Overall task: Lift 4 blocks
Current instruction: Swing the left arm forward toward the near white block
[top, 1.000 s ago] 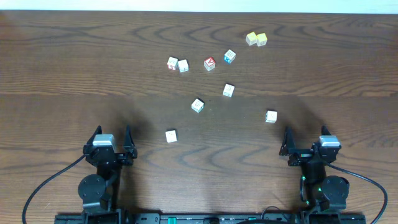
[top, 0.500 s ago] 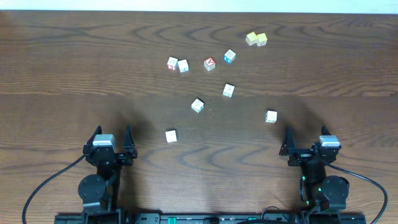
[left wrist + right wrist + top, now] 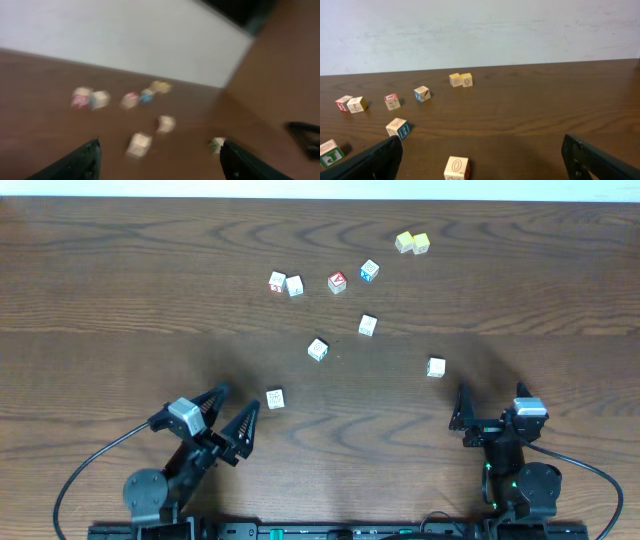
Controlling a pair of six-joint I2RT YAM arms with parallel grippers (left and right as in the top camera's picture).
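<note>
Four pale blocks lie apart mid-table: one [image 3: 275,398] nearest my left gripper [image 3: 232,408], one [image 3: 318,349], one [image 3: 367,325], and one [image 3: 436,367] ahead of my right gripper [image 3: 490,402]. The left gripper is open and empty, angled up and to the right, a short way left of the nearest block. Its wrist view is blurred, showing pale blocks [image 3: 139,144] [image 3: 166,123] beyond the open left gripper [image 3: 160,145]. The right gripper [image 3: 481,140] is open and empty, with the "0" block [image 3: 456,167] between its fingers' line of sight and the blue-lettered block [image 3: 398,128] further off.
A red-marked cube [image 3: 277,281], a pale cube [image 3: 294,285], a red-faced cube [image 3: 337,282] and a blue-faced cube [image 3: 369,271] sit in a far row. Two yellowish cubes [image 3: 412,243] touch near the back edge. Cables trail from both grippers toward the front.
The left arm has swung and turned clockwise, bringing its open gripper right toward the nearest block. The right arm and all blocks are unmoved.
</note>
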